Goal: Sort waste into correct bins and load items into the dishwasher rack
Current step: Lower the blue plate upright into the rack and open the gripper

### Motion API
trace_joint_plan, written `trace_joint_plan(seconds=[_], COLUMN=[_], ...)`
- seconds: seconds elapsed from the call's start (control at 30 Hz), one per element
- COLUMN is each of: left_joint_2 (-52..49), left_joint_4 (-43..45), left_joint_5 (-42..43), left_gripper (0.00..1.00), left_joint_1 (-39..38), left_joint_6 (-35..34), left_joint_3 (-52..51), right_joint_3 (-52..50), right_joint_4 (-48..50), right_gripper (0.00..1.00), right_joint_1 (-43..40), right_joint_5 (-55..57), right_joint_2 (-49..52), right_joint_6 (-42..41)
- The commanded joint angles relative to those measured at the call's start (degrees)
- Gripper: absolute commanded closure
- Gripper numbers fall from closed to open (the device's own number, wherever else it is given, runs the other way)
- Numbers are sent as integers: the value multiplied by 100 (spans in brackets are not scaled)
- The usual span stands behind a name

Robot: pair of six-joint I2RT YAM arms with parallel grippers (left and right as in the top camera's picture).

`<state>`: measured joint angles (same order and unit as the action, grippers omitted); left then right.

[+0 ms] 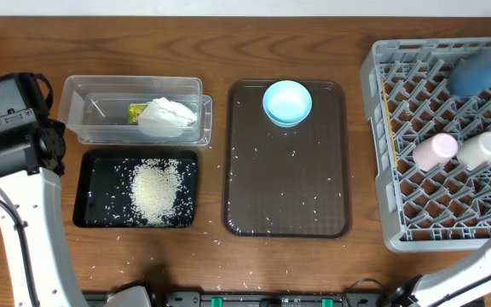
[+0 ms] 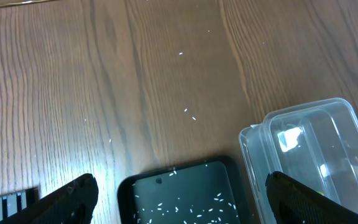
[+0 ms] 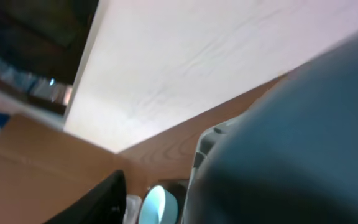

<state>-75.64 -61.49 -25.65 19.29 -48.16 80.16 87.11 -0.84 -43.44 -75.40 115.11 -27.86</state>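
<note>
Seeing dark-blue bowl (image 3: 291, 137) crowding my right gripper (image 3: 191, 205) over rack (image 1: 380, 170) far right; cannot tell if gripped; left gripper (image 2: 182, 199) spread wide, empty.

readable text: none | snack wrapper (image 1: 136, 112): print too small to read | other labels: none legible

At the tabletop's right edge the rack (image 1: 424, 205) holds a pink cup (image 1: 434, 151) and white cup (image 1: 480, 150), a blurred blue bowl (image 1: 482, 72) at its far side.

bowl (image 1: 287, 102) on tray (image 1: 288, 192), rack (image 1: 450, 215) to R
</note>
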Motion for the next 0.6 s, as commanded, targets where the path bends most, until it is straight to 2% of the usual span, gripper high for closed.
trace_joint_plan(seconds=[0.0,0.1,0.43,0.57], left_joint_2=[-9,-9,-9,-9], left_joint_4=[-20,-20,-20,-20], left_joint_5=[-50,-50,-50,-50], left_gripper=[11,11,11,11], left_joint_1=[20,20,20,20], left_joint_6=[-13,-13,-13,-13], left_joint_3=[20,20,20,20], right_joint_3=[22,22,22,22], right_joint_4=[-31,-214,-1606,-1917], right_gripper=[36,26,26,15], right_joint_1=[-173,-310,-496,-457], right_joint_5=[175,389,1692,2081], right_joint_2=[-407,-660,-1851,-2413], right_joint_6=[-260,-343,-343,-341])
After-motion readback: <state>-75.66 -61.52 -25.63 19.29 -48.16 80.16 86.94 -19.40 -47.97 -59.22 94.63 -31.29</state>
